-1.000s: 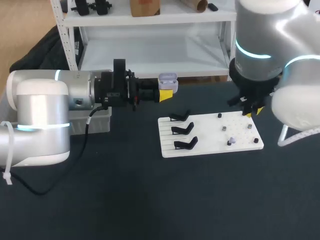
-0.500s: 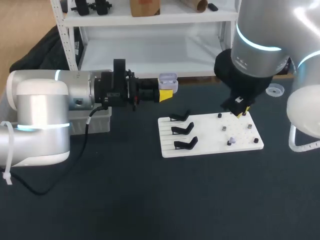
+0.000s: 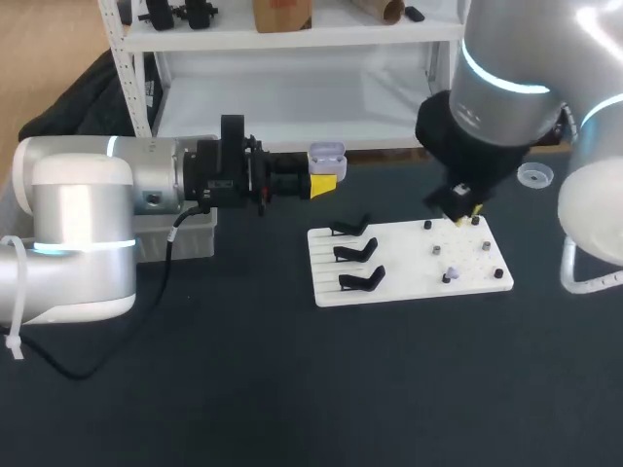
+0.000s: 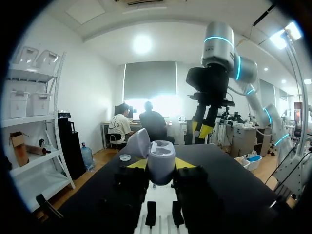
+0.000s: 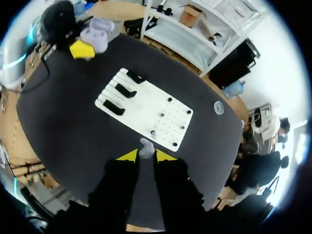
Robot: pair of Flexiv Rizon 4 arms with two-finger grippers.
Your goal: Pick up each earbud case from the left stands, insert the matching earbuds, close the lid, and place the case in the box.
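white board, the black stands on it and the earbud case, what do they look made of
White board: seemingly rigid plastic, matte, evenly white with grooves and small holes; a painted sheet is possible. Black stands: probably moulded hard plastic, thin angled shapes with a dull sheen. Earbud case: smooth pale plastic, satin, with soft highlights on its rounded open lid.

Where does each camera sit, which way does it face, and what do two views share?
Head: above, behind, looking down on table; left arm, right arm show.
Left wrist: faces across table; left gripper shut on earbud case.
Right wrist: faces down at white board; right gripper shut on earbud.
Shared: all show the case.
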